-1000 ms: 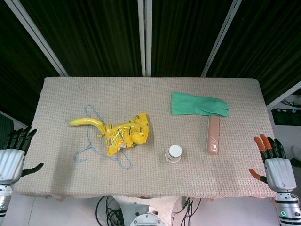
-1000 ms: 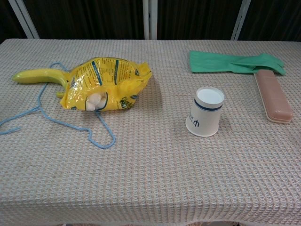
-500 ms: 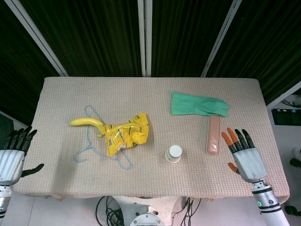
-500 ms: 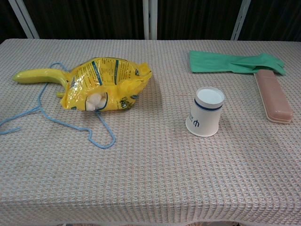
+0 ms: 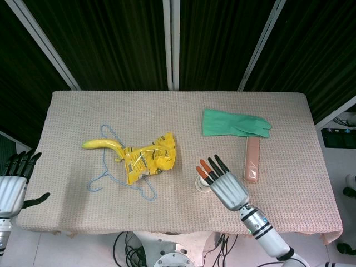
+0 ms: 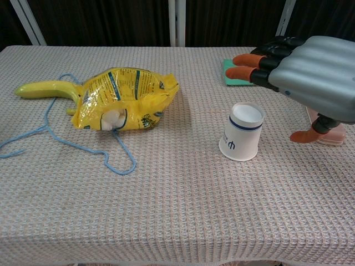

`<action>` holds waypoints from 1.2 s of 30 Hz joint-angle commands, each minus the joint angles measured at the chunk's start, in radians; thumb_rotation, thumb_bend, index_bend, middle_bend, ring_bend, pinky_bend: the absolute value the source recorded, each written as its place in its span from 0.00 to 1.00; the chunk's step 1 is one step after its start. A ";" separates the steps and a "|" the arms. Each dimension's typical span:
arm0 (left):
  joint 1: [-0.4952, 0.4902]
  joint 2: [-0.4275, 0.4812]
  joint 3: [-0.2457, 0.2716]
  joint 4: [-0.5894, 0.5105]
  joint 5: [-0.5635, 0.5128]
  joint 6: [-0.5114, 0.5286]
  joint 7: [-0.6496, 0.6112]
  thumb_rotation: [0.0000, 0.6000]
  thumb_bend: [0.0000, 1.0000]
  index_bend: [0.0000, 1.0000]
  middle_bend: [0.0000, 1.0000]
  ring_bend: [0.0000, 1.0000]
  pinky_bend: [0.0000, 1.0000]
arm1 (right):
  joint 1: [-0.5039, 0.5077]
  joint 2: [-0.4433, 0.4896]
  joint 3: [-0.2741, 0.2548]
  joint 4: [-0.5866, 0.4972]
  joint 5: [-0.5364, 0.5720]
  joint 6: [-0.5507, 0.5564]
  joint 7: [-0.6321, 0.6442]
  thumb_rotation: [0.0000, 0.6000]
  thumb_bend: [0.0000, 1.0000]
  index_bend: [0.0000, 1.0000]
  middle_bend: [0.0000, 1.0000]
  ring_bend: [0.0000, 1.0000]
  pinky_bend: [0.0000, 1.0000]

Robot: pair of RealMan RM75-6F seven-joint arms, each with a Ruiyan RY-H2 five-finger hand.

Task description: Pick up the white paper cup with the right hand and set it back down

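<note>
Cup [image 6: 242,132] stood on the table [image 5: 289,183], near-centre, slightly right of middle, and looked base-up with the wide rim on the cloth, though I couldn't be sure. Untouched.

Step in hand: reach phase, pre-grasp. Right hand [image 6: 310,75] hovered over the cup's right side, empty, fingers extended forward side by side with small gaps, thumb [image 6: 308,136] hanging down apart from them. In the head view the right hand [image 5: 222,181] overlapped the cup [image 5: 201,184] from the near-right, orange fingertips pointing far-left across it. The chest view showed a clear gap: hand above and right of the cup, no contact.

Next move, as I judged it: drop the hand, get the thumb on one side of the wall and the fingers on the other, then close gently. Paper wall would crush under a hard squeeze, and the light cup could tip if a finger clipped it on the way down. Then a short lift and set back down.

Left hand [image 5: 12,183] sat off the table's near-left corner, fingers apart, holding nothing.

Around it: pink case [image 5: 252,160] just right of the hand, green glove [image 5: 233,124] far-right. Yellow bag [image 6: 119,98], banana [image 6: 47,89] and blue hanger [image 6: 66,141] lay well apart to the left, out of the path.
</note>
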 commanded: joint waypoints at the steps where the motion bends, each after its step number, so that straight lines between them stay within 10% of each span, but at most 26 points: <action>1: 0.000 0.001 0.000 0.000 0.001 -0.001 -0.002 1.00 0.09 0.03 0.00 0.00 0.01 | 0.070 -0.102 0.019 0.044 0.097 -0.027 -0.128 1.00 0.00 0.00 0.00 0.00 0.00; 9: 0.002 0.003 0.001 0.000 0.006 0.001 -0.012 1.00 0.09 0.03 0.00 0.00 0.01 | 0.115 -0.177 0.006 0.110 0.172 0.015 -0.229 1.00 0.02 0.09 0.00 0.00 0.00; 24: -0.001 0.002 0.001 0.002 -0.001 -0.012 -0.009 1.00 0.09 0.03 0.00 0.00 0.01 | 0.150 -0.180 -0.015 0.141 0.149 0.083 -0.147 1.00 0.08 0.56 0.00 0.00 0.00; 27: -0.002 0.001 0.001 0.001 -0.002 -0.015 -0.008 1.00 0.09 0.03 0.00 0.00 0.01 | 0.145 -0.161 0.008 0.159 0.130 0.092 -0.017 1.00 0.09 0.58 0.00 0.00 0.00; 36: -0.009 -0.002 0.002 0.007 -0.005 -0.032 -0.009 1.00 0.09 0.03 0.00 0.00 0.01 | 0.068 -0.133 0.139 0.341 0.142 0.011 1.065 1.00 0.14 0.59 0.02 0.00 0.00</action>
